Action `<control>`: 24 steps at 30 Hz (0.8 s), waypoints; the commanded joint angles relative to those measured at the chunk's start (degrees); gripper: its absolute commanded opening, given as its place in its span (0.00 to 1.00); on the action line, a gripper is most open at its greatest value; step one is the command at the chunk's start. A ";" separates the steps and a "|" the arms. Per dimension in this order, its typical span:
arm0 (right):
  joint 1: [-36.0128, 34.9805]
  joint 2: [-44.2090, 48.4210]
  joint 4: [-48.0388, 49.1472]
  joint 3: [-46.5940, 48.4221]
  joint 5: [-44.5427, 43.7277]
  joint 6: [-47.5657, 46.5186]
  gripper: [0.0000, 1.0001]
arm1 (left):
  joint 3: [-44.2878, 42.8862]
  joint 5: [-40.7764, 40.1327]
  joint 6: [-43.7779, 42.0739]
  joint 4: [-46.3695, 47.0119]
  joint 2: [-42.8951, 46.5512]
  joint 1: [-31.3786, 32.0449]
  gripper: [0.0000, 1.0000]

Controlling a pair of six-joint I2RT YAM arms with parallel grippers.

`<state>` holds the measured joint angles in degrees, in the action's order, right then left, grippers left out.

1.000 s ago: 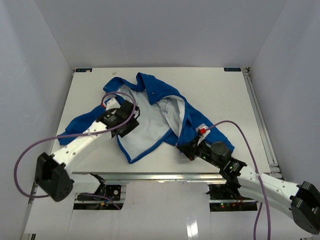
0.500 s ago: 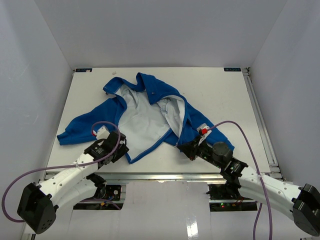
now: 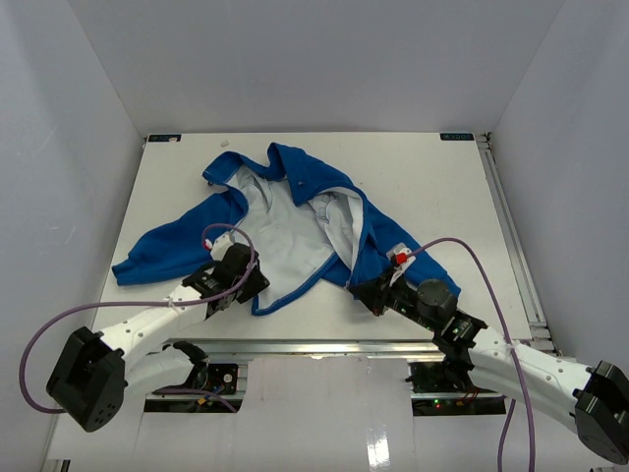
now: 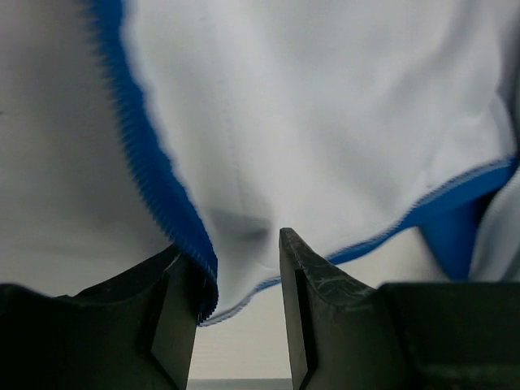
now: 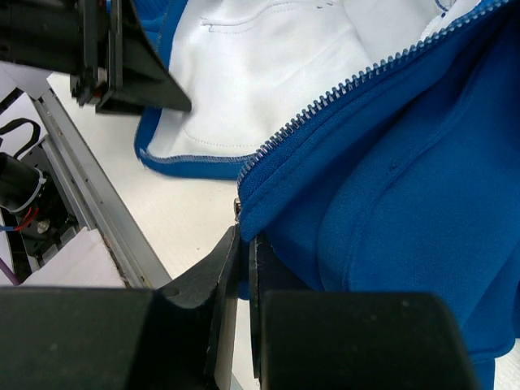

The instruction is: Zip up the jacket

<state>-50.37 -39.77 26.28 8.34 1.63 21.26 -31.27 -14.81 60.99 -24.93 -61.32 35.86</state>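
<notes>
The jacket (image 3: 295, 221) lies open and face up in the middle of the white surface (image 3: 432, 187). Its pale lining (image 3: 285, 241) shows and its collar points toward the top of the frame. One blue sleeve (image 3: 162, 251) stretches out toward the lower left. The other side is bunched in folds right of centre.

The left claw (image 3: 251, 290) sits low at the lower left corner of the hem. In its wrist view its fingers (image 4: 302, 309) stand apart, with the hem corner lying in the gap between them. The ribbed blue edge (image 4: 162, 195) runs just beside the finger on the left of that frame. They may be brushing the cloth, though the view is too close to be sure.

The right claw (image 3: 358, 290) is at the bottom end of the other front edge, right of centre and near the lower rim of the surface. Its wrist view shows the jaws pressed together on the blue hem, just below where the zipper (image 5: 349, 81) teeth end. From there the teeth run up toward the upper right of that frame, unjoined, with white lining beside them.
</notes>
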 commanded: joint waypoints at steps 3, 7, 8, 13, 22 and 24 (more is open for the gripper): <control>-0.17 -3.69 3.73 1.14 0.39 -0.60 0.09 | -14.97 6.04 -6.93 5.40 -10.64 0.52 0.52; -0.17 -5.96 4.95 1.23 0.25 -0.59 0.09 | -21.67 7.55 -9.43 7.38 -18.77 0.71 0.54; -0.17 -6.51 5.30 1.24 0.22 -0.54 0.09 | -22.71 8.01 -10.10 7.70 -21.65 0.71 0.54; -0.17 -8.33 5.71 1.49 -0.37 -0.85 0.09 | -27.96 12.09 -11.99 9.17 -31.04 0.87 0.54; -0.17 -10.06 6.85 1.86 -0.27 -0.73 0.09 | -32.71 12.08 -13.84 9.85 -32.81 0.88 0.56; -0.17 -10.15 6.77 1.86 -0.31 -0.78 0.09 | -33.76 14.30 -13.71 10.07 -33.32 0.88 0.57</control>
<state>-50.37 -49.73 29.45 8.36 1.67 20.97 -60.57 -3.84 48.43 -16.84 -96.05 36.40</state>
